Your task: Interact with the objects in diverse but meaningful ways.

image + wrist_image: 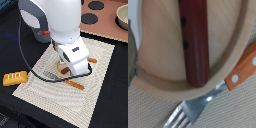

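A dark red-brown sausage (195, 42) lies lengthwise in a shallow wooden dish (158, 55). The wrist view sees both from very close, and one finger shows at the left edge there. A silvery fork (190, 112) with an orange handle (244, 67) lies just outside the dish rim on the striped mat. In the exterior view my gripper (64, 70) hangs low over the wooden dish (62, 68), and the white hand hides the fingertips. The fork (64, 80) lies in front of the hand. A yellow scored bread loaf (15, 78) rests off the mat at the exterior view's left.
The striped placemat (95, 95) covers the dark table. A pink toy stove (107, 22) with black burners stands at the back right with a pale pot (123, 17) on it. A small orange piece (93, 60) shows beside the hand. The grey finger overlaps the dish's edge in the wrist view.
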Controlling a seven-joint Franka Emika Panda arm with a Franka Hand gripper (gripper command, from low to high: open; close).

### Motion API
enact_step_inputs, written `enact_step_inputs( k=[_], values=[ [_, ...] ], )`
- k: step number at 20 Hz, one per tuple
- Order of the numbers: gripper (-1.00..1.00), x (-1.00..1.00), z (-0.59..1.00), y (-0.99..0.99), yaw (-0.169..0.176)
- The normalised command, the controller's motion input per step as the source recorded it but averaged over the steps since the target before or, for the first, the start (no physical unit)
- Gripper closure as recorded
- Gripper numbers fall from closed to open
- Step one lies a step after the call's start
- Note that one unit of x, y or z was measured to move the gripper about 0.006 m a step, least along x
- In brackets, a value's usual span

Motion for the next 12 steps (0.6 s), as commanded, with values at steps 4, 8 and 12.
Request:
enact_step_inputs(
  k=[4,8,12],
  values=[
    [-1.00,0.05,0.00,-0.09,0.000],
    [-1.00,0.03,-0.01,-0.17,0.000],
    [-1.00,0.03,0.00,-0.10,0.000]
  ],
)
